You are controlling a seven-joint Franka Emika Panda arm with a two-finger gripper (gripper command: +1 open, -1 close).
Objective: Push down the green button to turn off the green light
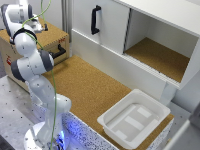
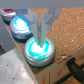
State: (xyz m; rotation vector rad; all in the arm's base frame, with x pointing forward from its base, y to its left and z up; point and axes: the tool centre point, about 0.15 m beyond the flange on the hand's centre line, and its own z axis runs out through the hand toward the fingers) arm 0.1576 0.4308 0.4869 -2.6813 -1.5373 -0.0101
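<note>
Arm: white Franka arm rising from its base at about 7 o'clock in the exterior view and folded back toward 10 o'clock, where its claw is hidden from that camera.

Claw: seen only from the wrist, claw directly over the green button; the fingers appear drawn close together with nothing between them, so I read it as clenched and empty, though blur leaves some doubt.

Green button: round, lit green button in a metal collar, sitting on the cork top of a wooden box near 10 o'clock in the exterior view. The glow says the light is on and the press is not yet complete.

Neighbour: second lit button, bluish, just beside the green one; a third one past it shows a red cap.

Other items: white tray at 5 o'clock on the table, well apart from the work; open cabinet at 2 o'clock.

Risks: the fingertips look near the cap's centre, but a downward push could still slide off the domed cap, or catch the collar and fail to switch. Drift sideways could trip the neighbour instead. Excess force could strain the box.
</note>
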